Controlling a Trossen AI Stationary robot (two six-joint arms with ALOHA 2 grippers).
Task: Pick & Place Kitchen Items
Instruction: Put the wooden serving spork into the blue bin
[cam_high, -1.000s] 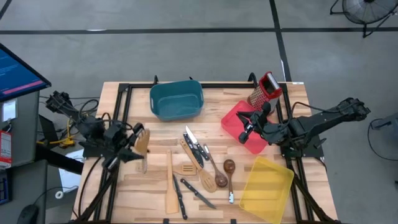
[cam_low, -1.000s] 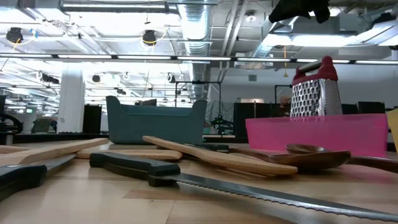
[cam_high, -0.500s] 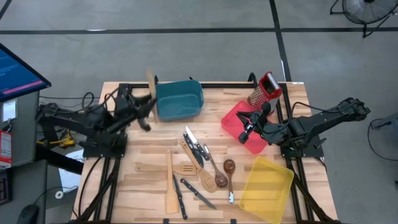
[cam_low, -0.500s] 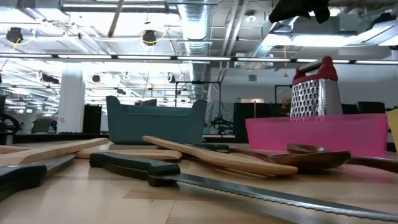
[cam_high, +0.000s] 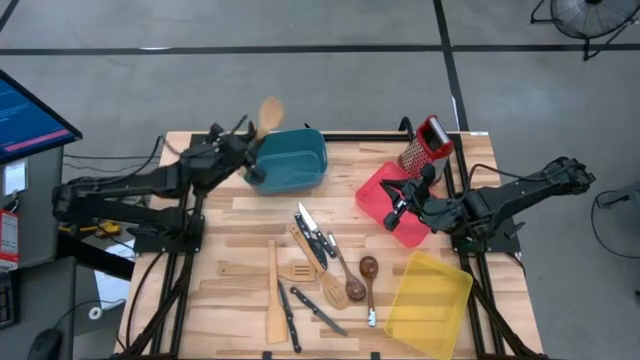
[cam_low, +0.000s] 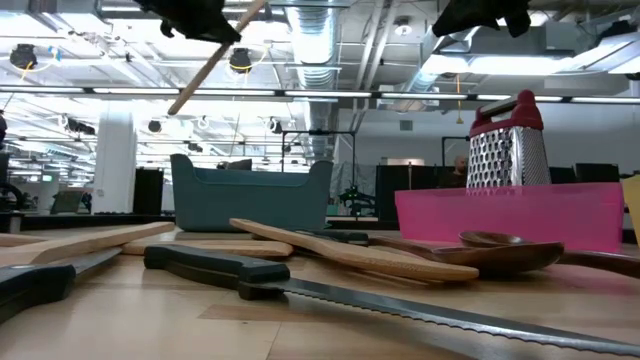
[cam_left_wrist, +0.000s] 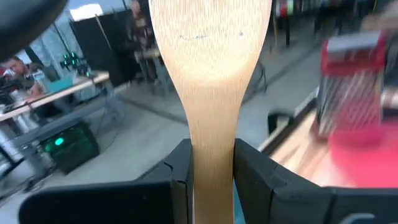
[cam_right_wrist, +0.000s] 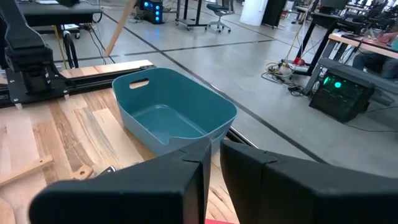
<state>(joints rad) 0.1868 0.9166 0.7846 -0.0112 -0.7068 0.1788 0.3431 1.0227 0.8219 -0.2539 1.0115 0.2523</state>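
Starting at the table's (cam_high: 470, 150) 9 o'clock side, you have the left gripper (cam_high: 247, 150) raised above the left end of the teal bin (cam_high: 290, 160), its fingers (cam_left_wrist: 180, 171) clamped on the handle of a pale wooden spatula (cam_high: 268, 112), whose rounded blade points toward 12 o'clock, out past the table's far edge; from table height, that spatula hangs tilted high over the bin. Toward the centre, the rest of your kitchen items lie loose on the wood: a long pale spatula (cam_high: 272, 295) at about 6 o'clock, two slotted turners (cam_high: 299, 271) just beside it, black-handled knives (cam_high: 312, 228) fanned across the middle with two more knives (cam_high: 290, 318) nearer the front edge, and two dark-bowled spoons (cam_high: 368, 270) next to them toward 4 o'clock. Farther right, the red bin (cam_high: 380, 190) sits at about 2 o'clock with a red-handled box grater (cam_high: 425, 145) standing at its far corner, and the yellow bin (cam_high: 430, 300) lies at 4 o'clock. Your right gripper (cam_high: 398, 212) hovers over the red bin at 3 o'clock, its fingers (cam_right_wrist: 186, 168) close together with only a thin gap and nothing between them.
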